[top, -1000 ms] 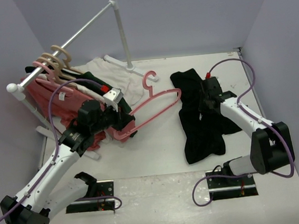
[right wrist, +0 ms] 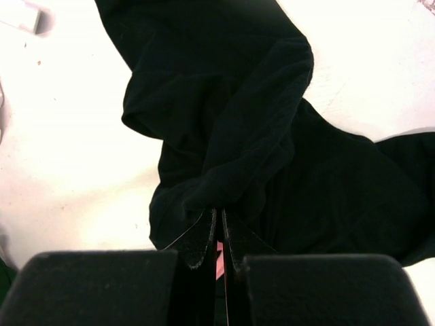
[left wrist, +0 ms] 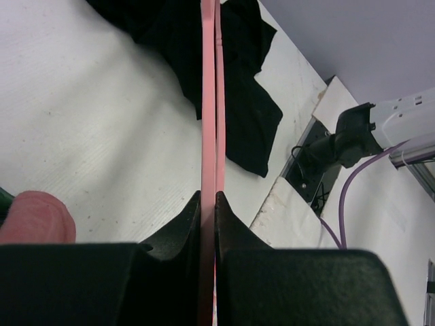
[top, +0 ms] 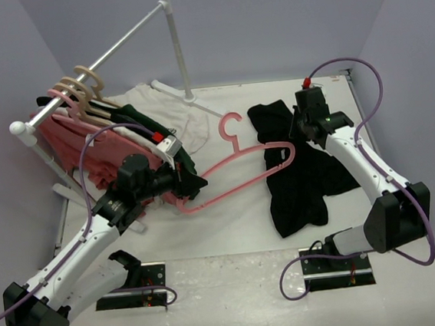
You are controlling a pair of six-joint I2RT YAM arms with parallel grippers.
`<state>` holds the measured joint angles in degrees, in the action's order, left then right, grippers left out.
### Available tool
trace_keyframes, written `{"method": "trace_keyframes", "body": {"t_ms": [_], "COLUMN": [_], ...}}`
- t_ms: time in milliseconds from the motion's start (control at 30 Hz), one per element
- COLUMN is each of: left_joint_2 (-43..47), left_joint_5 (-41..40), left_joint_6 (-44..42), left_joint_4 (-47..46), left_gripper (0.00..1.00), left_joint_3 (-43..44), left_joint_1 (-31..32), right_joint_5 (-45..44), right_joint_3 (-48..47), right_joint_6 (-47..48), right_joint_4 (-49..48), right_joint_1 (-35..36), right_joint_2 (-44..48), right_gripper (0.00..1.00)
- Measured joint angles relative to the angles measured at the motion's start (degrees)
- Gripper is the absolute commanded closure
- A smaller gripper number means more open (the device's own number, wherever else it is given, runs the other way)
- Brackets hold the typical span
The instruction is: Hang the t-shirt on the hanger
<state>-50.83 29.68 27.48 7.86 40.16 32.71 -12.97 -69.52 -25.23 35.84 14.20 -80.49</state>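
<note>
The white desk (top: 231,223) carries a clothes rack (top: 178,51) at its far left, hung with other shirts. The black t-shirt (top: 305,193) lies crumpled on the desk's right half, a fold of its upper part pinched tight in the right pincer (right wrist: 217,221). The pink hanger (top: 238,178) reaches from over the t-shirt's left edge to the left pincer (left wrist: 209,200), which is clamped on its left end.
</note>
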Motion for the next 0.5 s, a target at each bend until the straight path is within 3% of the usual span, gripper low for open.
{"method": "trace_keyframes", "body": {"t_ms": [500], "left_joint_2": [0.09], "left_joint_5": [-2.48], "left_joint_6": [-2.16], "left_joint_4": [3.8], "left_gripper": [1.0], "left_joint_3": [2.1], "left_joint_1": [0.0], "right_joint_5": [-1.73], "right_joint_3": [0.0], "right_joint_6": [-0.13], "right_joint_4": [0.87], "right_joint_1": [0.02], "right_joint_2": [-0.19], "right_gripper": [1.0]}}
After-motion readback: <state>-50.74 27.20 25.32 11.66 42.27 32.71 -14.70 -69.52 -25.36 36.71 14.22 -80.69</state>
